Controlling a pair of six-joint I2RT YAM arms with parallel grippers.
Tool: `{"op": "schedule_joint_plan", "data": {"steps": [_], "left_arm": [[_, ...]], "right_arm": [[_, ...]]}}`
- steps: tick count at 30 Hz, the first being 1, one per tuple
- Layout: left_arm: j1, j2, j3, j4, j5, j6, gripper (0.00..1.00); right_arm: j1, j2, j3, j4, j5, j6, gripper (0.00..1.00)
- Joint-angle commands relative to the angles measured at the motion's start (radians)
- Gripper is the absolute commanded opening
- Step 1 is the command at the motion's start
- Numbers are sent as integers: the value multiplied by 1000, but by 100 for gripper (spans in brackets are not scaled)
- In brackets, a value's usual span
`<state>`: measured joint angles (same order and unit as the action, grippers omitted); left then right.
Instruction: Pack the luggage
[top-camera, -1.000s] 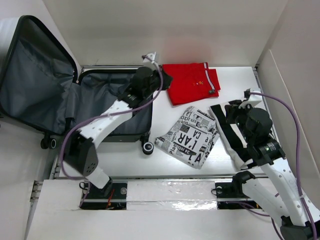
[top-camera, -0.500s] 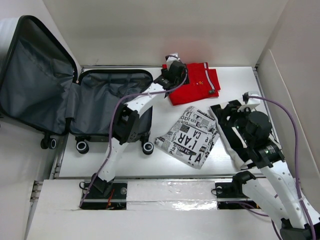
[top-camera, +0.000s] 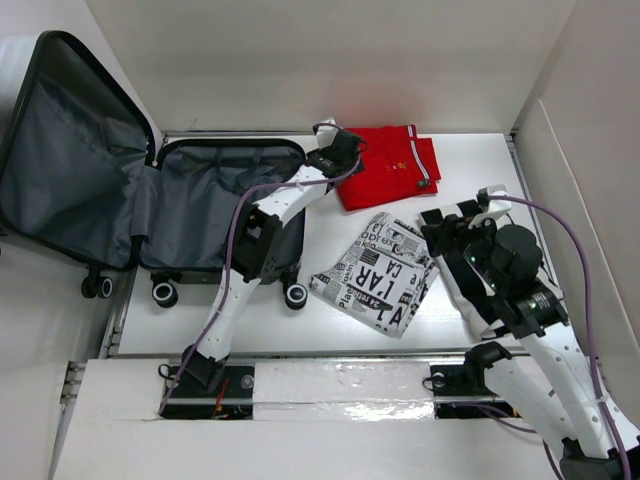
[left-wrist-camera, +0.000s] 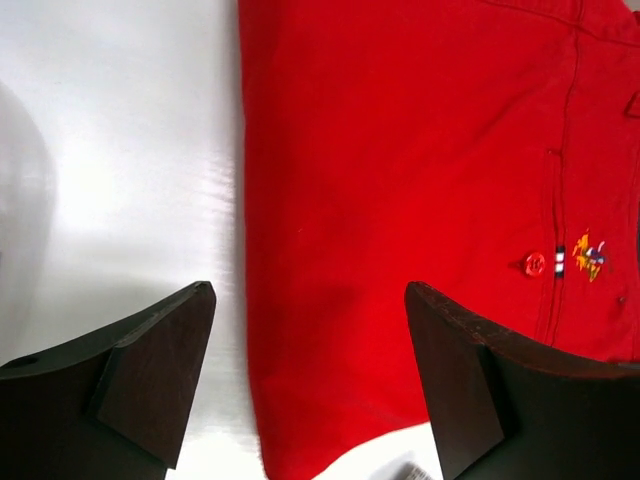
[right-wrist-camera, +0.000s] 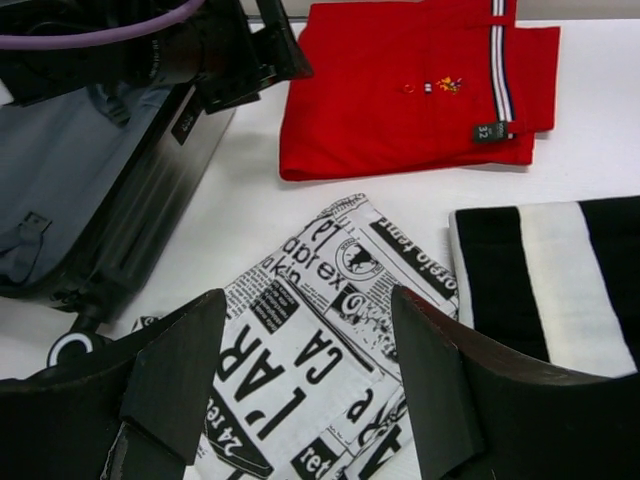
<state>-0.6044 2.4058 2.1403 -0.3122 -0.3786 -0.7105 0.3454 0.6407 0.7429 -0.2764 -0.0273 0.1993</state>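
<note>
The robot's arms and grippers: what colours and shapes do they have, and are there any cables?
The left arm and the right arm have white links and black joint housings. A purple cable loops along each arm. The left gripper and the right gripper each have two dark, wedge-shaped fingers.

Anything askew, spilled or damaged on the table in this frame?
Nothing spilled or damaged. The newsprint-patterned garment lies skewed and rumpled mid-table, unlike the neatly folded red garment beyond it. The luggage lies open at the left.
</note>
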Motion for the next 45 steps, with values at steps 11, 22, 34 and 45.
{"op": "schedule_joint_plan", "data": {"steps": [11, 22, 34, 45], "left_arm": [[15, 131, 70, 22, 148, -109, 46], [-81, 40, -66, 176, 211, -56, 24], [-12, 12, -157, 182, 148, -102, 92], [11, 216, 122, 87, 228, -145, 48]], "right_arm": [[-8, -115, 32, -52, -20, -20, 73], [-8, -81, 33, -12, -74, -6, 73], [-8, -30, 24, 34, -114, -5, 75], [-8, -15, 30, 58, -105, -15, 75]]}}
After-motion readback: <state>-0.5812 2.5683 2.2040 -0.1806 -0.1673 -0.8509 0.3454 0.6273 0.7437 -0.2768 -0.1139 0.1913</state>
